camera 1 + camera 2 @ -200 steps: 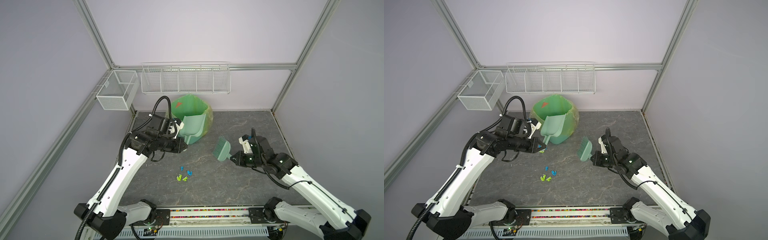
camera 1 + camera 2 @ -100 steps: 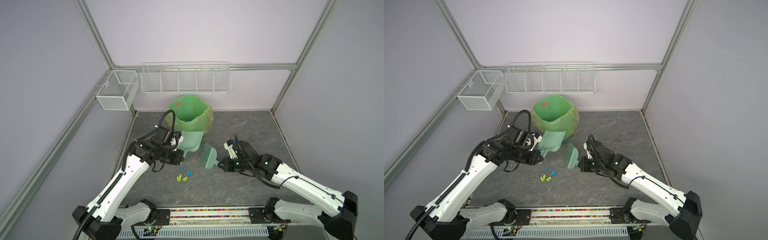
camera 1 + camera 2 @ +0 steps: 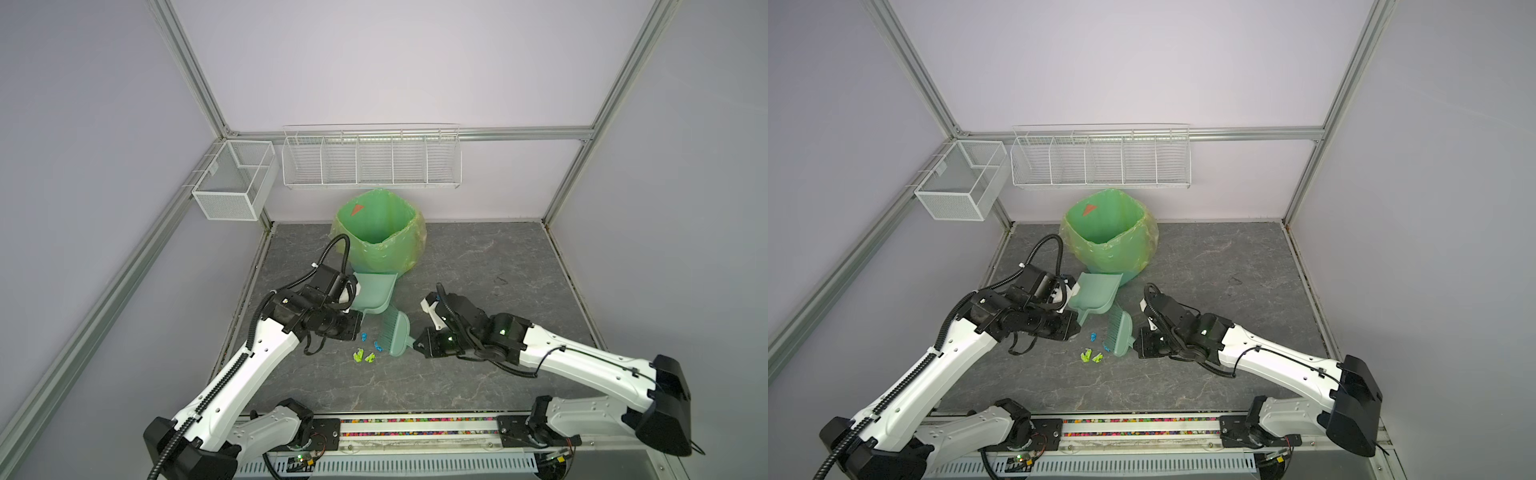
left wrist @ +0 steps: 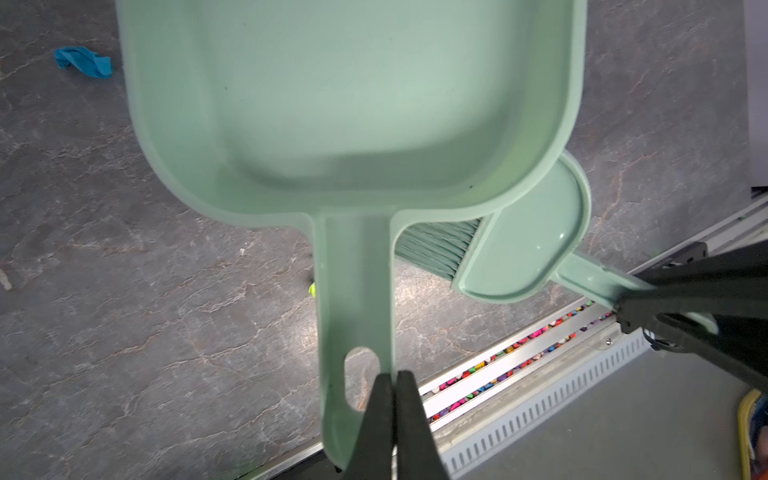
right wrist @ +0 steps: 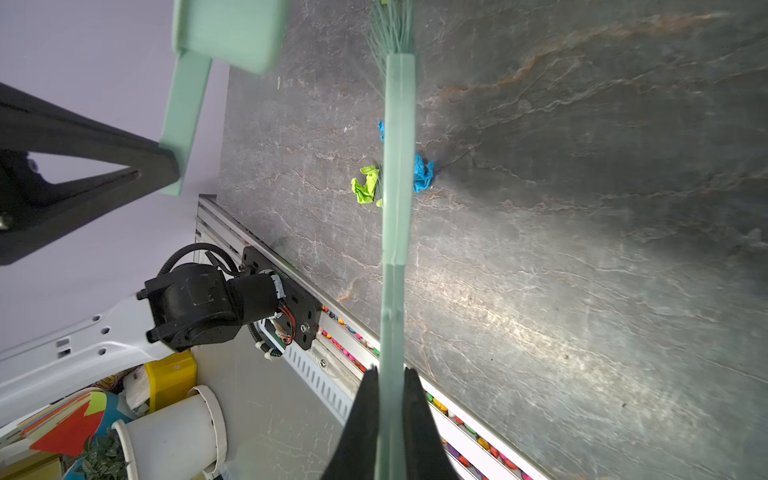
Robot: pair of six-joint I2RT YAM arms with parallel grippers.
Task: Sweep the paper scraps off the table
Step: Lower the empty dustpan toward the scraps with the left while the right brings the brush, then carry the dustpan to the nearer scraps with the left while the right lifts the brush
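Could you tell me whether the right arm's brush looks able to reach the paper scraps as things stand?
Probably yes: the brush, clamped in the right gripper, hangs close by the paper scraps, with nothing between them.

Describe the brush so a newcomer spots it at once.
Find the green-lined bin at the back of the table; just in front is the mint dustpan. The brush is the smaller mint piece beside it, next to the paper scraps, alone in having bristles, its handle in the right claw.
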